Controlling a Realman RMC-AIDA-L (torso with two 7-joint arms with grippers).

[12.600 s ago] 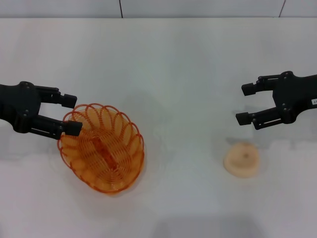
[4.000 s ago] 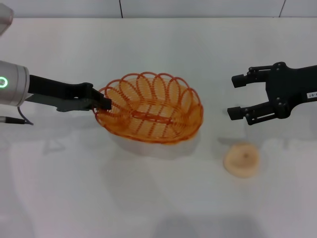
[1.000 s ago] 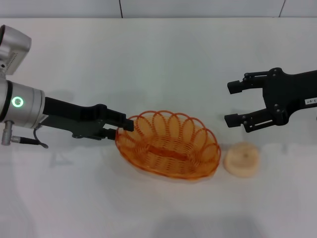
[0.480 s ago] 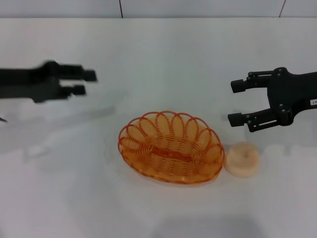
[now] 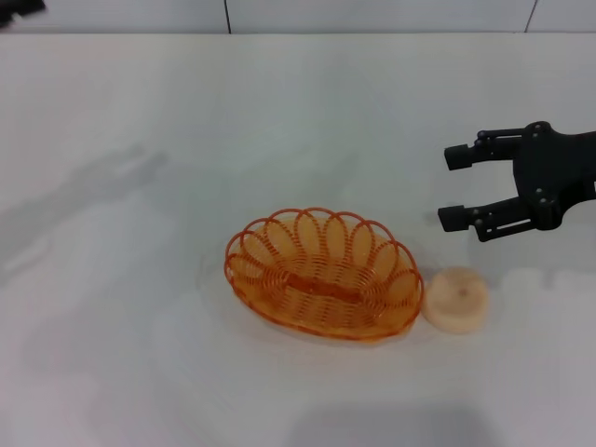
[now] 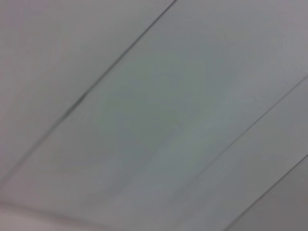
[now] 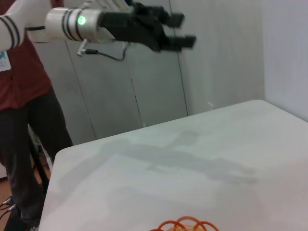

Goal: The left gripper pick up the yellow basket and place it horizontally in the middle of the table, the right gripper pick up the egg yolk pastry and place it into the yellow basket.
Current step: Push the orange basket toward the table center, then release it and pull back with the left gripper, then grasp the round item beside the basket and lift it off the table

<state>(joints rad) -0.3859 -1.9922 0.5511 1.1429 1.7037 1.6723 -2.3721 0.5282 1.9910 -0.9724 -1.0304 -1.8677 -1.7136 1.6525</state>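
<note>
Head view is showing bright, even overhead light; table [image 5: 298, 112] is carrying soft grey shadows at left, no hard glare. Left wrist view is looking fully blurred. Left gripper [image 7: 179, 30] is appearing motion-smeared against dimmer background.

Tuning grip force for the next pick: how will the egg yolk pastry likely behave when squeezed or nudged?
The egg yolk pastry, a low flat puck, probably slides rather than rolls. It looks soft and crumbly, so likely dents. It touches the yellow basket, which may shift.
</note>
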